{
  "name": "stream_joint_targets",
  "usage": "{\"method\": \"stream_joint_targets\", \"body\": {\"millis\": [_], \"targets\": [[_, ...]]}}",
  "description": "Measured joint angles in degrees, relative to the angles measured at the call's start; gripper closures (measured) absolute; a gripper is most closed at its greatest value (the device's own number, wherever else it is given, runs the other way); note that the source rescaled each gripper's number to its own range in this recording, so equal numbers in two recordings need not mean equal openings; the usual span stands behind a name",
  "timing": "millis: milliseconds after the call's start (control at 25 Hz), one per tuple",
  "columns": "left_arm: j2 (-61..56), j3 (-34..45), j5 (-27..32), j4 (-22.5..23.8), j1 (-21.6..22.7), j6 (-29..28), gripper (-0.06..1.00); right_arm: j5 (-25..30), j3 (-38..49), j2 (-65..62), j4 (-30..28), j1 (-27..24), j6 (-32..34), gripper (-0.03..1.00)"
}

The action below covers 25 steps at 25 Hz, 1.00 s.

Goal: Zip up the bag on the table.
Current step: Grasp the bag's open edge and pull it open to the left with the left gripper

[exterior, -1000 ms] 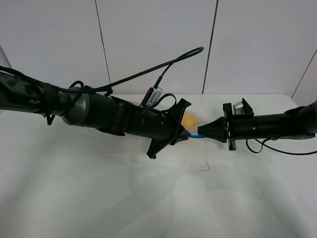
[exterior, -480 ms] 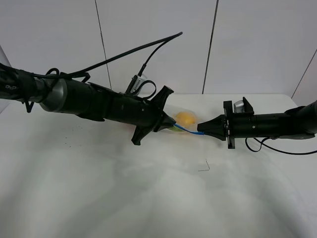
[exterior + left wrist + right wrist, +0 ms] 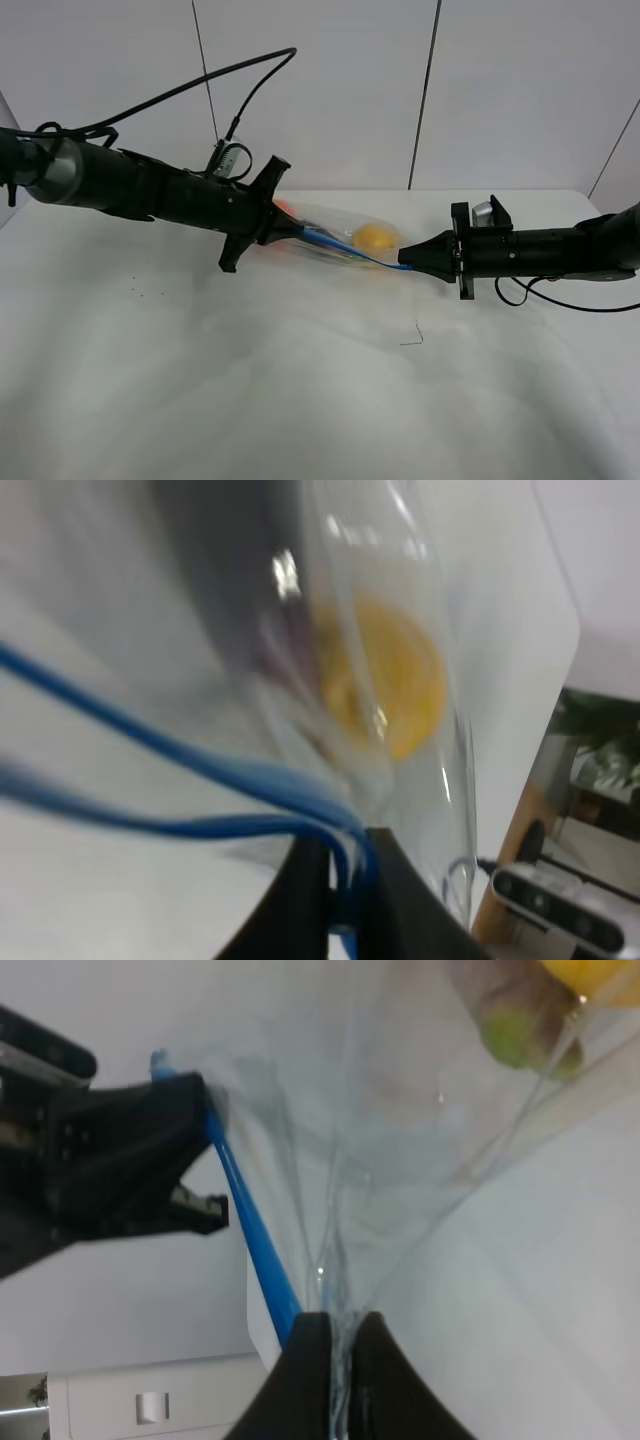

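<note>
Two hands [image 3: 298, 232] [image 3: 404, 264] pinch one bag [image 3: 332, 222].

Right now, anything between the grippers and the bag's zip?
Nothing visible. The left gripper and right gripper each pinch the blue zip strip of the bag; the strip runs bare between them.

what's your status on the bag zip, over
Left gripper shut on the blue zip strip, right gripper shut on its far end. Bag stretched between them, fruit inside; seal unclear. Nothing in the way.
</note>
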Motion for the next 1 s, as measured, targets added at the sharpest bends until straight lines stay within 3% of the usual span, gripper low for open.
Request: {"method": "stream_joint_targets", "body": {"millis": [280,560,1000], "targets": [[0.00,0.00,2.04,4.46,7.97,0.00,0.94,0.00,0.00,0.00,0.00,0.00,0.00,0.97],[0.00,0.00,3.19,7.32,12.73,-0.07,0.94,0.06,0.00,0.00,-0.06,0.18,0.00,0.97],[0.00,0.00,2.56,7.82,13.72,-0.07,0.94,0.06,0.00,0.00,-0.16,0.18,0.00,0.97]]}}
